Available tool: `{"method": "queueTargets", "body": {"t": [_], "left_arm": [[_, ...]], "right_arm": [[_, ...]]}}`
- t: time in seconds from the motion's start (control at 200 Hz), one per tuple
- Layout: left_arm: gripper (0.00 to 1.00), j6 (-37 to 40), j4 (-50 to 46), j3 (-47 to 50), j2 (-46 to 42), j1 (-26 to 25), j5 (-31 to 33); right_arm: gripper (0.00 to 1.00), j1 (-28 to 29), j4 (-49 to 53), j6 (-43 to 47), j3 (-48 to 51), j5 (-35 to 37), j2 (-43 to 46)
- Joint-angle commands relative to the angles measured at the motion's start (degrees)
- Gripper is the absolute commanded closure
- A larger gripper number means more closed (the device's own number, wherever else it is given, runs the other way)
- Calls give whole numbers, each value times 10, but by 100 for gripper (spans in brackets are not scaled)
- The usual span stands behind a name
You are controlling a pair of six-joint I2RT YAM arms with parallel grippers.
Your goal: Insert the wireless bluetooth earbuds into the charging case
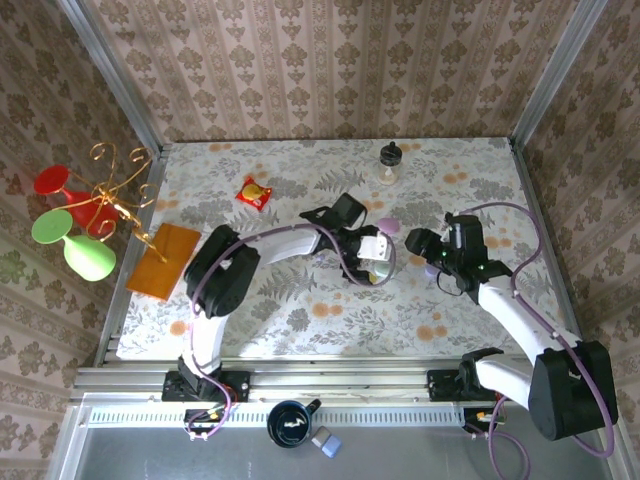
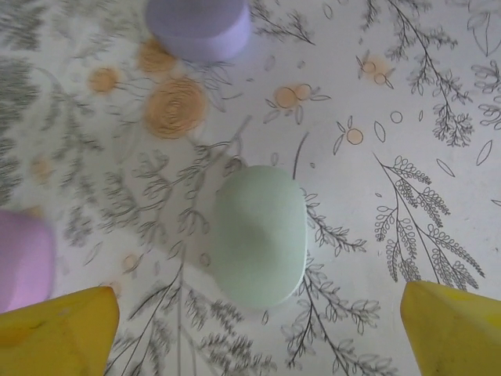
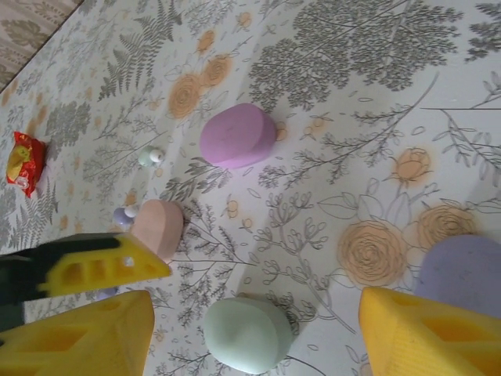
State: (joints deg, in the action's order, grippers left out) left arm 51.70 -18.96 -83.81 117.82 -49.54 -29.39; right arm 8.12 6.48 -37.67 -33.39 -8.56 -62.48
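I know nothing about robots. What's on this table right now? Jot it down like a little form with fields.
Surface: floral table
Cases: green case, lilac case, pink case, mauve case; all look closed and lie apart
Earbuds: greenish earbud and lilac earbud, loose on the table near the pink case
Arms: left gripper open, over the green case; right gripper open, holding nothing
Extras: red snack packet

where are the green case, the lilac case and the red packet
green case (image 2: pixel 260 235), left wrist view, middle of its rounded top
lilac case (image 2: pixel 200 35), left wrist view, its side
red packet (image 1: pixel 254 193), top external view, its centre
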Motion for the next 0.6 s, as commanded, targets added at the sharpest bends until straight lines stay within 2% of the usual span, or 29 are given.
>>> {"method": "queueTargets", "body": {"t": [0.0,0.2,0.305,0.385,0.595], "left_arm": [[10,53,-126,-49,37,-17,4],[25,27,-130,-89,77,-24,-11],[30,6,-100,-88,86,-22,-28],[35,1,-98,-93,92,-23,-18],[31,-8,-103,-90,85,-26,-27]], "right_arm": [[29,-15,9,8,11,4,19],[30,-33,5,8,18,-13,21],[30,-38,4,8,19,-21,19],[30,-41,3,7,19,-27,20],[30,-43,7,2,26,-42,24]]}}
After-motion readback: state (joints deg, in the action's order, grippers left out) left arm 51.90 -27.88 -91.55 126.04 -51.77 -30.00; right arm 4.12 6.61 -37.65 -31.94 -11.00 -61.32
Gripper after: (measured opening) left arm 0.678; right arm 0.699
